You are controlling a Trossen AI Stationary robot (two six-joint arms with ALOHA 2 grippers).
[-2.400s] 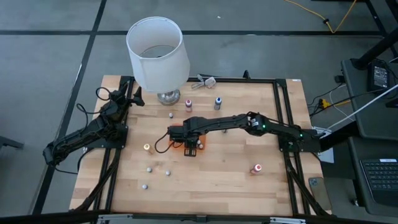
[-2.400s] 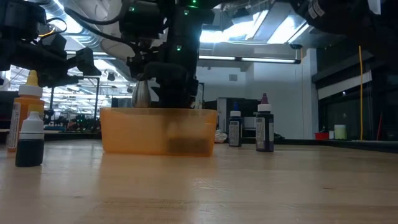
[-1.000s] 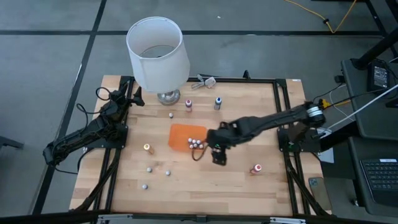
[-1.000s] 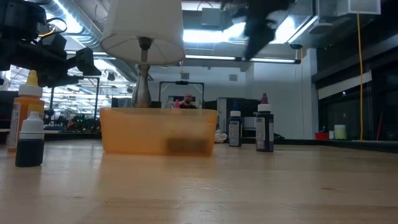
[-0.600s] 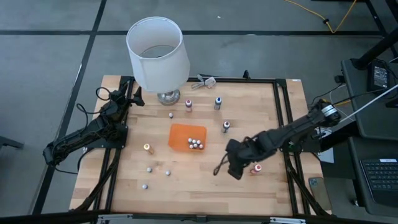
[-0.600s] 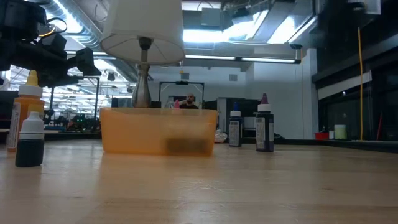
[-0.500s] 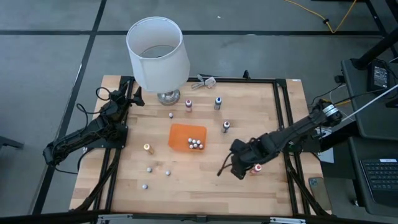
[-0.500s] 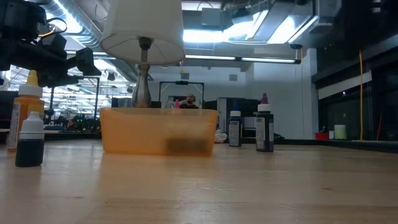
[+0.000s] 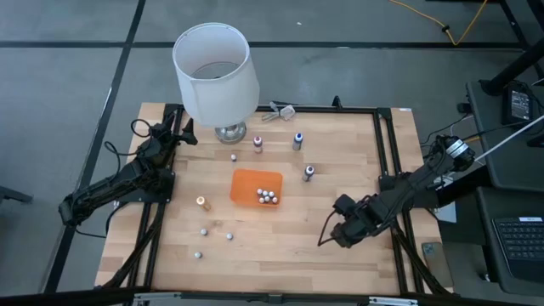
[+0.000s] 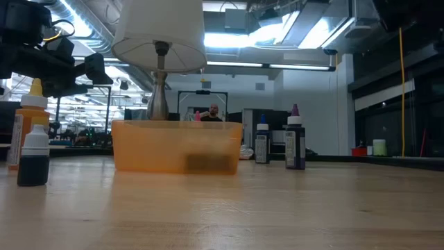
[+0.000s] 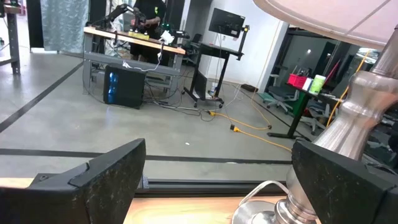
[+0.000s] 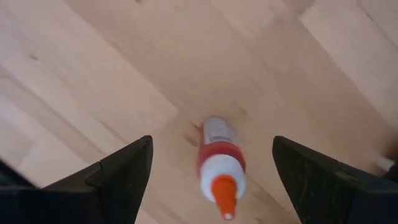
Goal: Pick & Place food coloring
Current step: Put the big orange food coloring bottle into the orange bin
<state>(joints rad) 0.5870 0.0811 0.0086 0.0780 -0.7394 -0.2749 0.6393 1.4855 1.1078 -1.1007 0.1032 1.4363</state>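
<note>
My right gripper (image 12: 211, 171) hangs with its fingers spread wide and nothing between them, right over a red bottle (image 12: 217, 163) standing upright on the table (image 9: 280, 242). A couple of seconds back this same gripper was down in the tray (image 9: 256, 187); since then it has swung out across the table to the right front area (image 9: 348, 231). I read that as one drop finished and the next pick lined up.

In the wrist view the bottle sits squarely in the gap, touching neither finger. Its long axis runs roughly along my line of approach, orange tip pointing back toward the gripper, red body away. The fingers straddle it across its width, so closing should catch the sides.

My left gripper (image 9: 181, 127) waits, open, beside the lamp (image 9: 215, 72).
</note>
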